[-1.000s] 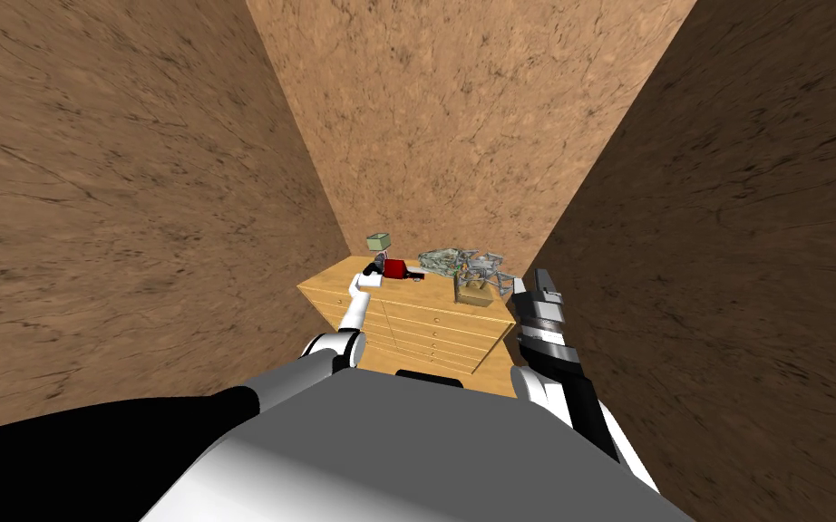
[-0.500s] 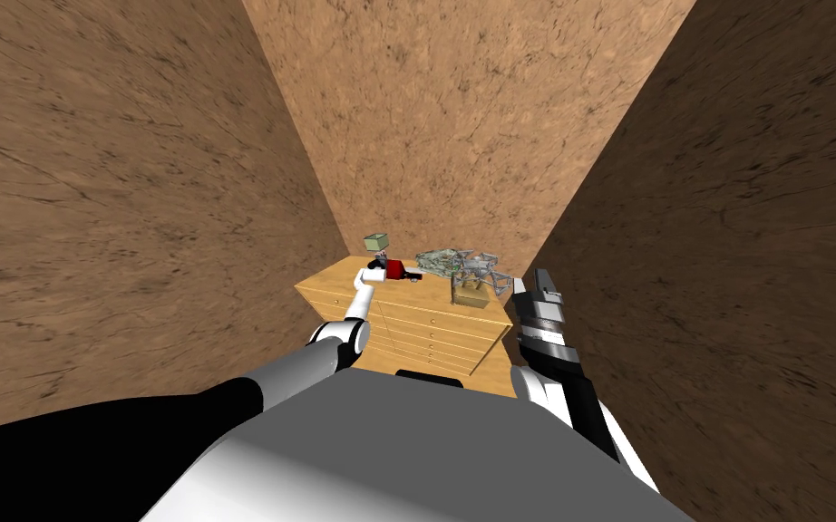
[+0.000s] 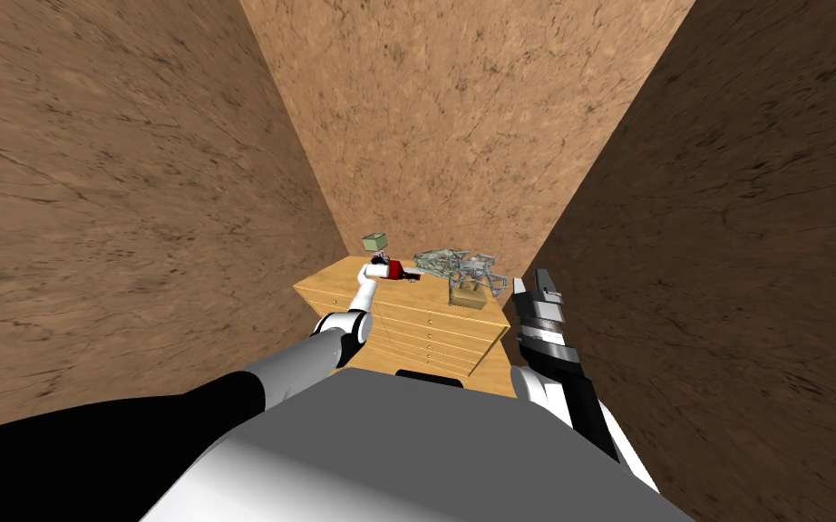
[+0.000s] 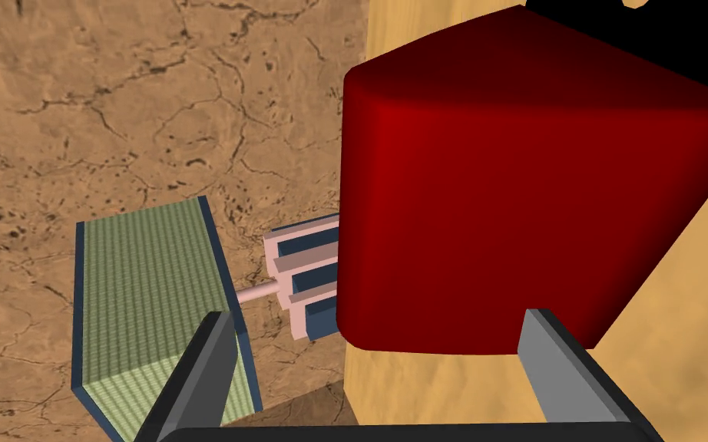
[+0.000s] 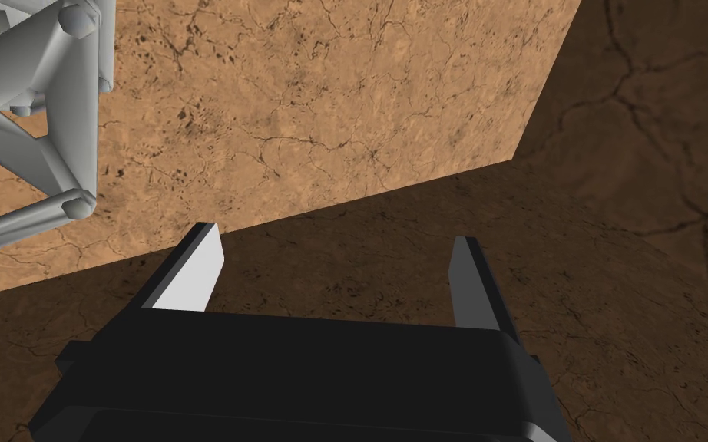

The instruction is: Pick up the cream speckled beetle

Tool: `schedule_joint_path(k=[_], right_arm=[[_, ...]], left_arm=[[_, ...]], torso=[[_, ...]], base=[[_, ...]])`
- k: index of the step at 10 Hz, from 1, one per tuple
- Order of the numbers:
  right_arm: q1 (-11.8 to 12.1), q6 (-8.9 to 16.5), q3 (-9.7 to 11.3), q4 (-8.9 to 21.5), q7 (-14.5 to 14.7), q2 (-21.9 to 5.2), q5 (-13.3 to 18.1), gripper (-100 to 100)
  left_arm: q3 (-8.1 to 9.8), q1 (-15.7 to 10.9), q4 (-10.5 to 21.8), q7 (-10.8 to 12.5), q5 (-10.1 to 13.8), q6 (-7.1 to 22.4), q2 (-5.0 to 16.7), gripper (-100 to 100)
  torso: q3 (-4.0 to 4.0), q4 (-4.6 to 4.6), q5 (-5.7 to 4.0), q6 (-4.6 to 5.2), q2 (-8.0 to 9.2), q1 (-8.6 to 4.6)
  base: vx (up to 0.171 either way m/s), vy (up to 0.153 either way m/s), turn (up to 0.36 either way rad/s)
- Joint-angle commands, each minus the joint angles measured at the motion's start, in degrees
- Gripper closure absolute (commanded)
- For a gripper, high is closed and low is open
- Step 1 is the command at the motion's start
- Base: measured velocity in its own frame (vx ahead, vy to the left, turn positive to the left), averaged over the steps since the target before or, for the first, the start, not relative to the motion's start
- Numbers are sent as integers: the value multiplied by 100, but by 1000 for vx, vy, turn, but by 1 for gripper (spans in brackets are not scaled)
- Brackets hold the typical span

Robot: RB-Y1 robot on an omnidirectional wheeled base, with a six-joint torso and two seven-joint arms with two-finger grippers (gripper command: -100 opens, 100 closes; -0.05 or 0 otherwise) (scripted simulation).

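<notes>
A small tan, cream-coloured thing (image 3: 467, 294), possibly the beetle, sits near the front right of the wooden dresser (image 3: 425, 328); it is too small to make out. My left gripper (image 3: 379, 264) reaches over the dresser's back left to a dark red block (image 3: 395, 269). In the left wrist view that gripper (image 4: 379, 316) is open, with the red block (image 4: 521, 176) close ahead between and beyond its fingers. My right gripper (image 3: 534, 279) is held up beside the dresser's right end; its fingers (image 5: 195, 268) stand open with nothing between them (image 5: 335, 265).
A green box (image 3: 375, 241) (image 4: 149, 299) stands by the back left corner. A pink and blue piece (image 4: 302, 284) sticks out behind the red block. A grey strut frame (image 3: 466, 265) (image 5: 30, 115) lies at the back right. Brown walls close in on three sides.
My left arm has stretched forward, carrying its gripper closer to the red block. The right arm has not moved.
</notes>
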Motion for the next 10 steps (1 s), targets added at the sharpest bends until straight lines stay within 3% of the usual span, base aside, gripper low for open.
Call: schedule_joint_path(k=[1,2,3,5,6,7,10], right_arm=[[0,0,0,0,0,0,0,0],[0,0,0,0,0,0,0,0],[0,0,0,0,0,0,0,0],[0,0,0,0,0,0,0,0],[0,0,0,0,0,0,0,0],[0,0,0,0,0,0,0,0],[0,0,0,0,0,0,0,0]], left_arm=[[10,-141,286,36,18,118,17,-100],[10,-141,326,36,18,118,17,-100],[21,-369,533,97,41,354,27,-100],[21,-369,639,97,41,354,27,-100],[26,-583,846,157,66,580,36,-100],[26,-583,941,157,66,580,36,-100],[21,-962,1404,269,121,998,52,-100]], torso=[[0,0,0,0,0,0],[0,-1,0,0,1,0],[1,0,2,-1,3,10],[1,0,2,-1,3,8],[2,0,3,-2,5,14],[2,1,2,-1,4,10],[1,0,1,-1,3,6]], base=[[16,-54,7],[9,-26,-3],[12,-34,11],[8,-26,4],[7,-31,11],[10,-35,5],[12,-44,7]])
